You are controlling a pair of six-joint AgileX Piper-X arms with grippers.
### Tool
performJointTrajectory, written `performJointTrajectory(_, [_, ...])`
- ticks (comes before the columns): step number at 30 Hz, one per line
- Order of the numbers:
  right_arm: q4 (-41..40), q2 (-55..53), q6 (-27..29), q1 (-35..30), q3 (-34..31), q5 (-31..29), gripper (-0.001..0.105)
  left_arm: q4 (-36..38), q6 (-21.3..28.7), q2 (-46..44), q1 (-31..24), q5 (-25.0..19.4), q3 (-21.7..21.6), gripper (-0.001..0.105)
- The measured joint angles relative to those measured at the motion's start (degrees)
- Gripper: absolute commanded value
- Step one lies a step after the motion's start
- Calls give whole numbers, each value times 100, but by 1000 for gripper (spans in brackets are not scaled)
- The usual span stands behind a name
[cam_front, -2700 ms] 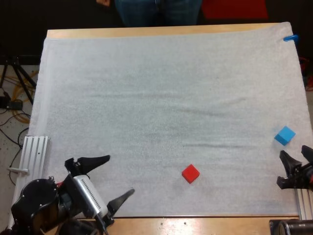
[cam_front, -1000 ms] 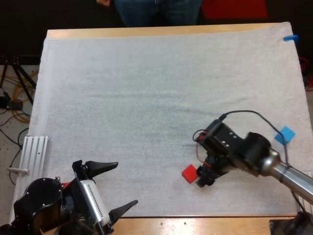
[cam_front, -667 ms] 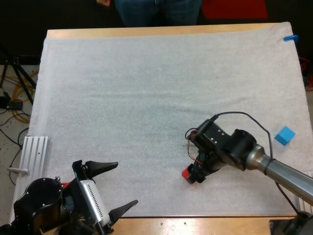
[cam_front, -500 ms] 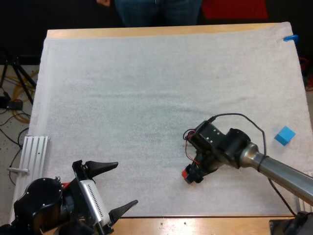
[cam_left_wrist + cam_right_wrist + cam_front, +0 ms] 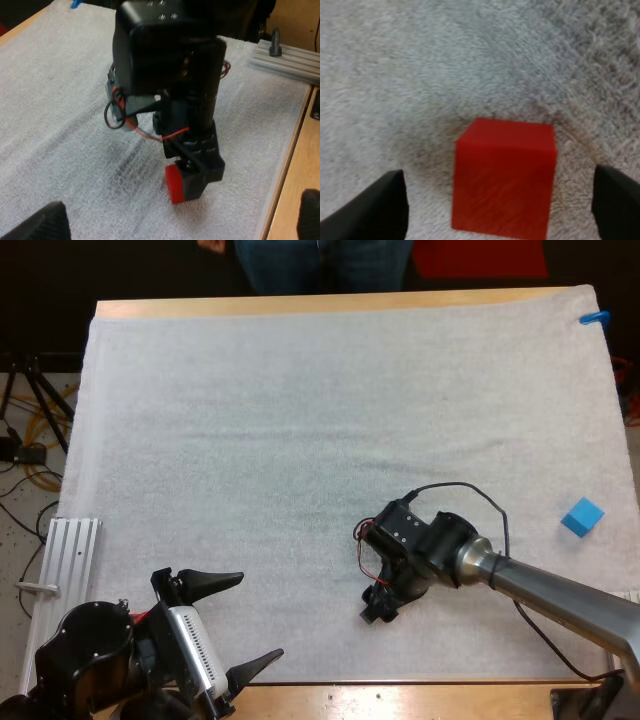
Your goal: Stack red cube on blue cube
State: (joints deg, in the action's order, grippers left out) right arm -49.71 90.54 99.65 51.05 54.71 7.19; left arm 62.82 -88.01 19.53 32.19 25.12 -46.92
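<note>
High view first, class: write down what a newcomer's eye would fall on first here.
The right hand, low over the white mat near its front edge, stands open astride the red cube. Then the blue cube, alone by the mat's right edge.

right hand (image 5: pixel 378 606) moved in, straddling red cube (image 5: pixel 504 180)

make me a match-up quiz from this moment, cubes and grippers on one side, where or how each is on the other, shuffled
Things:
1. red cube
2. blue cube
3. left gripper
4. right gripper

Places or states:
a. alone near the right edge of the mat
b. open, at the mat's near left corner, far from both cubes
c. on the mat between two black fingers, untouched by either
d. open, a finger on each side of the red cube

Pairs: 1-c, 2-a, 3-b, 4-d
</note>
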Motion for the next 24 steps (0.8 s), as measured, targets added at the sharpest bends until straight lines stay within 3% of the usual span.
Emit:
performJointTrajectory(9, [65, 358, -48, 0, 0, -39, 68, 0, 0, 0, 0, 0, 0, 87])
performJointTrajectory(11, [65, 404, -64, 0, 0, -39, 63, 0, 0, 0, 0, 0, 0, 87])
performJointTrajectory(16, [74, 407, -66, 0, 0, -103, 31, 0, 0, 0, 0, 0, 0, 87])
performJointTrajectory(18, [74, 407, -66, 0, 0, -103, 23, 0, 0, 0, 0, 0, 0, 87])
performJointTrajectory(24, [-134, 320, -66, 0, 73, -202, 22, 0, 0, 0, 0, 0, 0, 87])
